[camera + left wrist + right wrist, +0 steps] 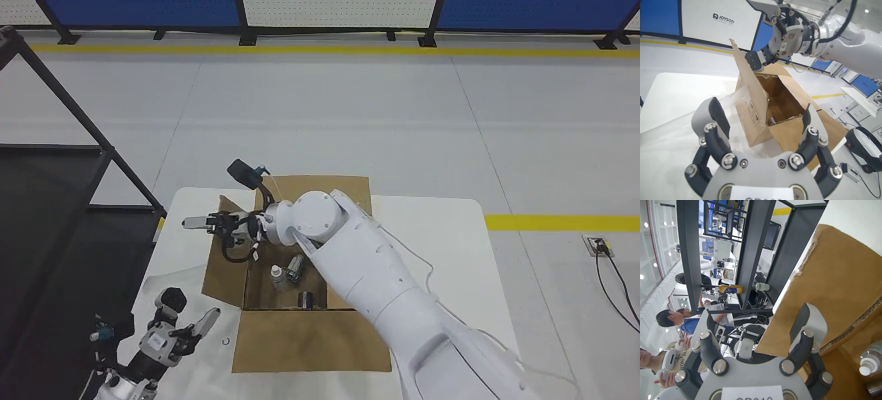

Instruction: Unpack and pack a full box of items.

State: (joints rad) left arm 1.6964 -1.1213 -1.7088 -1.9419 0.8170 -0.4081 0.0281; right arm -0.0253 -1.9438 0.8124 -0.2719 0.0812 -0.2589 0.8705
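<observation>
An open cardboard box (310, 345) sits in the middle of the white tabletop (440, 230), its near and far flaps folded flat outward and its side flap (751, 91) standing up at a tilt. The right arm lies across the top of the box, and the right claw (756, 311) is at that raised flap's upper edge — its fingers are spread wide. One finger pad (754, 61) rests right at the cardboard edge while the other is held well away from it. The claw holds nothing, and from its own wrist view the flap's corner shows in the gap between the two fingers. The left claw (762, 108) hovers low over the tabletop near the box's outer corner, apart from the cardboard. It too is wide open and empty, and it faces the box. Down inside the box lie a white-capped bottle (868, 362) and, just beside it, a grey cylinder (295, 267); other contents are too dark or hidden under the arm to make out. A strip of clear film (741, 94) clings to the outside wall of the box below the raised flap — it trails a little onto the tabletop.
</observation>
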